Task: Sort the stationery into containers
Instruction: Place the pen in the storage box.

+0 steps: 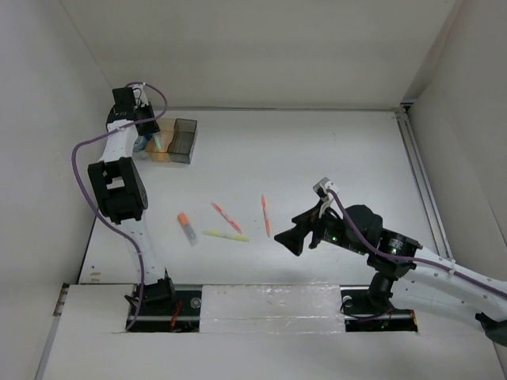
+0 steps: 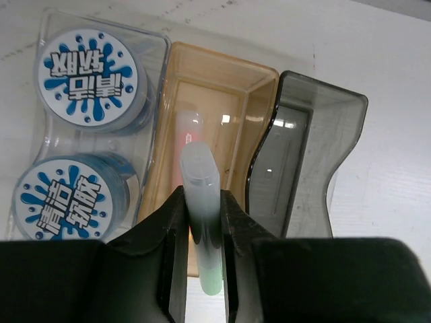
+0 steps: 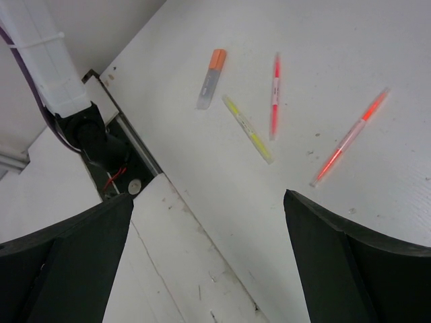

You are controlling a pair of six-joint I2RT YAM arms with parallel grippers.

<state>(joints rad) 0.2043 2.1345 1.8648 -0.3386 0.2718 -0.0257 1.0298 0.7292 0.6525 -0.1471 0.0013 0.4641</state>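
Note:
My left gripper [image 2: 202, 196] is shut on a pale green highlighter [image 2: 204, 235], held over the amber bin [image 2: 250, 86], which holds a pinkish pen [image 2: 188, 131]. The clear bin [image 2: 159, 47] holds two blue-and-white rolls [image 2: 89, 78] [image 2: 62, 206]. The smoky grey bin [image 2: 316, 161] looks empty. In the top view the left gripper [image 1: 152, 131] is over the bins [image 1: 184, 139] at the far left. My right gripper [image 1: 288, 238] is open and empty. An orange-capped marker [image 1: 187, 227], a red pen [image 1: 226, 217], a yellow pen [image 1: 225, 236] and an orange-red pen [image 1: 265, 215] lie mid-table.
The right wrist view shows the marker [image 3: 211, 77], yellow pen [image 3: 248, 128], red pen [image 3: 275, 96] and orange-red pen [image 3: 350, 136] beyond the open jaws. White walls enclose the table on the left, back and right. The left arm's base [image 1: 150, 294] stands at the near edge.

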